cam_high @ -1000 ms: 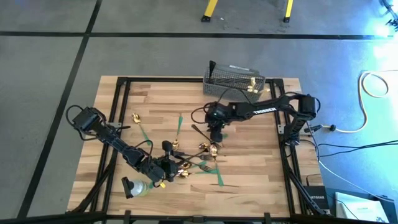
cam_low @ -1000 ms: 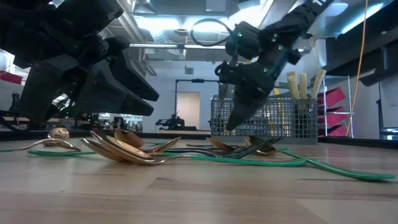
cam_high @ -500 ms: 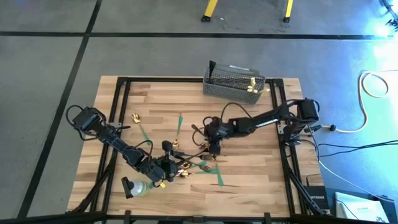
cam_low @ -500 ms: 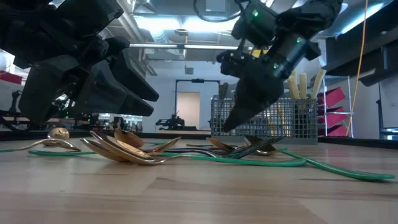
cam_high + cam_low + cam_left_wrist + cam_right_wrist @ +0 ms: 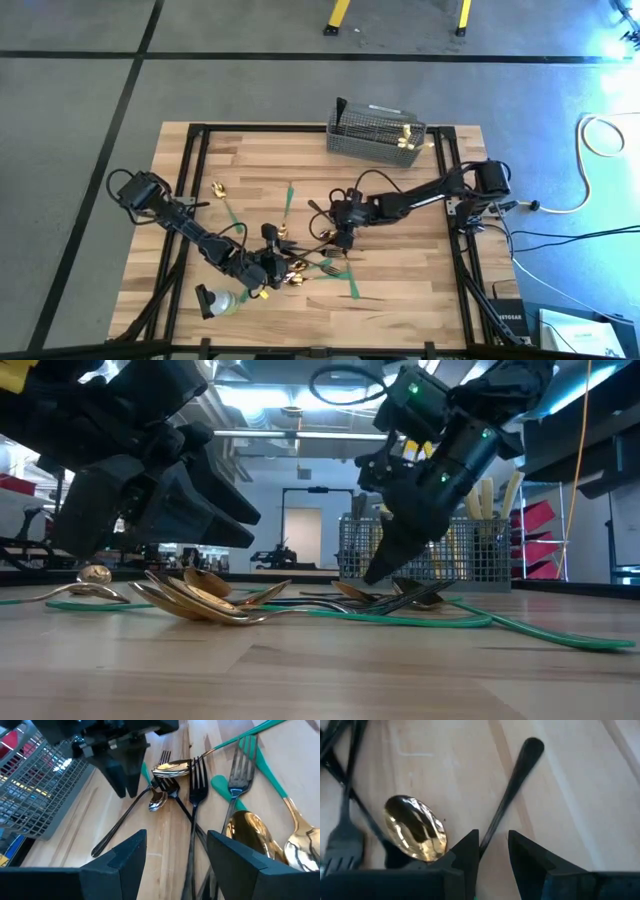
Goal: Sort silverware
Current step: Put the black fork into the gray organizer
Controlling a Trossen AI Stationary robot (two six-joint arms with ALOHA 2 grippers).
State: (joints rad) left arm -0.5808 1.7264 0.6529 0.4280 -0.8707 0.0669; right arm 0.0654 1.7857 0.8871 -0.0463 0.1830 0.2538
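Green-handled gold spoons (image 5: 295, 272) and dark forks (image 5: 197, 780) lie tangled on the wooden table (image 5: 400, 260). My right gripper (image 5: 493, 837) is open and points steeply down at the pile's far side. Its fingers stand on either side of a dark handle (image 5: 512, 785) that lies flat; I cannot tell whether they touch it. A gold spoon bowl (image 5: 415, 827) lies just beside them. My left gripper (image 5: 176, 837) is open at the pile's near left, low over fork handles (image 5: 192, 855) and touching nothing. One gold spoon (image 5: 218, 187) lies apart at the left.
A grey wire mesh basket (image 5: 375, 135) stands at the far edge with cream-handled knives (image 5: 485, 495) upright in it. A pale object (image 5: 220, 300) sits near the front left. Black frame rails (image 5: 190, 180) run along the table's sides. Bare wood lies at the right and far left.
My right gripper has swung from nearer the basket toward the table's near edge and down onto the far side of the pile, tipping more steeply downward. Most of that move came early; it has nearly settled. The cutlery has not shifted.
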